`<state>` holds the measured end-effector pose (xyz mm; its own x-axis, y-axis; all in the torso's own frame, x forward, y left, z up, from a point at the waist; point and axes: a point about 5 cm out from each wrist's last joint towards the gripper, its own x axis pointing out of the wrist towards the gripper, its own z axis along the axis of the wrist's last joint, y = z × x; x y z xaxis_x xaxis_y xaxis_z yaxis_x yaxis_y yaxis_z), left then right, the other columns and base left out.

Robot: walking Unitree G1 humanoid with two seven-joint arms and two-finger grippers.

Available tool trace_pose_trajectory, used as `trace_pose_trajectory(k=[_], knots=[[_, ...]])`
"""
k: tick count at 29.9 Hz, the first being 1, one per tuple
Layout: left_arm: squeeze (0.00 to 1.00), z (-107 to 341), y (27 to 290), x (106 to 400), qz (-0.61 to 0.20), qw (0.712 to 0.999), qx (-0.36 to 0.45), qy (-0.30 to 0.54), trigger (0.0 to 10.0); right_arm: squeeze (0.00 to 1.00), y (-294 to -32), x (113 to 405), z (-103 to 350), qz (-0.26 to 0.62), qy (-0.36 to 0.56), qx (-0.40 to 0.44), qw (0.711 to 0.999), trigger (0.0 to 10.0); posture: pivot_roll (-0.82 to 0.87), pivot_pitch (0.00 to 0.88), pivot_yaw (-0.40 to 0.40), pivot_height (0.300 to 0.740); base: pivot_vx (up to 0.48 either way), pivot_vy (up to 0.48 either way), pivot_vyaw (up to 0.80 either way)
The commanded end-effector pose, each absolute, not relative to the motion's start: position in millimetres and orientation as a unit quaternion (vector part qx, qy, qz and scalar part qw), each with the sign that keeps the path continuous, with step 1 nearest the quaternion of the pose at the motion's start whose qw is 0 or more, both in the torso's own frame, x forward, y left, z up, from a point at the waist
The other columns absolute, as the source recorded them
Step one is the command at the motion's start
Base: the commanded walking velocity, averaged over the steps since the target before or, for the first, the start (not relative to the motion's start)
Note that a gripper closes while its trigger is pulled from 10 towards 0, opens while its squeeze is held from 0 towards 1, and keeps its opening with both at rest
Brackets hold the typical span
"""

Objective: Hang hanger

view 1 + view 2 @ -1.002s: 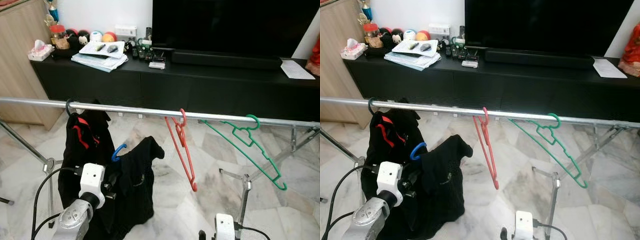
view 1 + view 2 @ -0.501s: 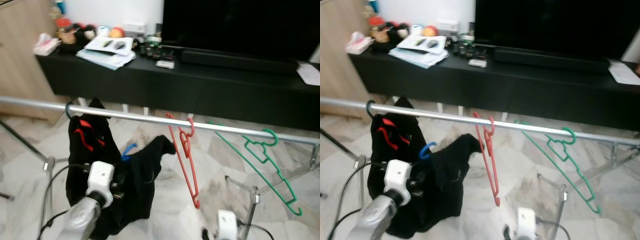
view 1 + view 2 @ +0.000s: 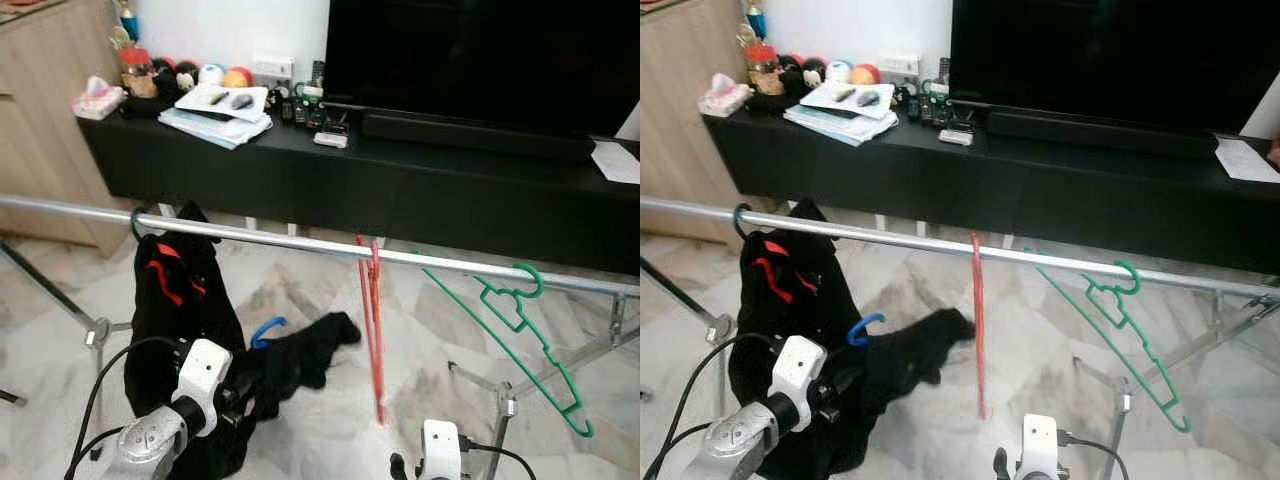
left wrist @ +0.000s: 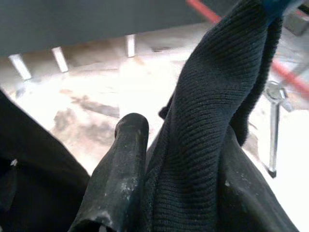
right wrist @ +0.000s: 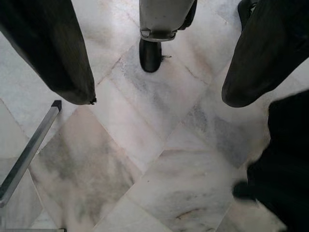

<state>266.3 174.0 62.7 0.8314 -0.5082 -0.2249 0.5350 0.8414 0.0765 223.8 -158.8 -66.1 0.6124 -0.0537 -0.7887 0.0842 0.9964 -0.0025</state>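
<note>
1. Black garment [image 3: 295,360] on its blue hanger [image 3: 266,330] sits clenched in my left gripper [image 4: 159,169], below the rail [image 3: 300,243];
2. Right gripper [image 5: 154,87] idles, jaws parted;
3. Next I'd lift the hook over the rail.

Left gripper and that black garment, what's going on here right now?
The left gripper is shut on a black knit garment on a blue hanger, held below the metal rail, not yet hooked. A red hanger, a green hanger and a black jacket hang there. The right gripper hangs open over the floor.
</note>
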Motion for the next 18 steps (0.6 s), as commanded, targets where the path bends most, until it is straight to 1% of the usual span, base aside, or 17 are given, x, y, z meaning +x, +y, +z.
trace_pose_trajectory(k=[1, 5, 7, 10, 16, 18], knots=[[0.0, 80.2, 166.2, 275.2, -0.296, 0.949, 0.083, 0.067, 10.0, 0.0, -162.2, 219.9, -68.4, -0.039, 0.446, 0.011, 0.894, 10.0, -0.03, 0.113, -0.034, 0.74, 0.0, 0.0, 0.0], [0.0, 90.5, 159.1, 294.3, -0.278, 0.955, 0.087, 0.054, 10.0, 0.0, -162.0, 220.2, -68.2, -0.037, 0.446, 0.008, 0.894, 10.0, -0.03, 0.111, -0.037, 0.74, 0.0, 0.0, 0.0], [0.0, 91.0, 158.5, 295.4, -0.277, 0.956, 0.086, 0.052, 10.0, 0.0, -162.0, 220.2, -68.2, -0.037, 0.446, 0.008, 0.894, 10.0, -0.03, 0.111, -0.037, 0.74, 0.0, 0.0, 0.0], [0.0, 97.1, 152.5, 308.1, -0.26, 0.963, 0.064, 0.041, 10.0, 0.0, -162.6, 220.5, -68.0, -0.037, 0.445, 0.007, 0.895, 10.0, -0.04, 0.11, -0.038, 0.74, 0.0, 0.0, 0.0], [0.0, 102.4, 149.5, 316.6, -0.248, 0.966, 0.059, 0.034, 10.0, 0.0, -162.7, 220.5, -68.0, -0.037, 0.445, 0.006, 0.895, 10.0, -0.04, 0.109, -0.038, 0.74, 0.0, 0.0, 0.0], [0.0, 103.9, 151.5, 321.3, -0.228, 0.972, 0.055, 0.03, 10.0, 0.0, -162.6, 220.8, -67.8, -0.036, 0.445, 0.006, 0.895, 10.0, -0.04, 0.11, -0.04, 0.74, 0.0, 0.0, 0.0]])
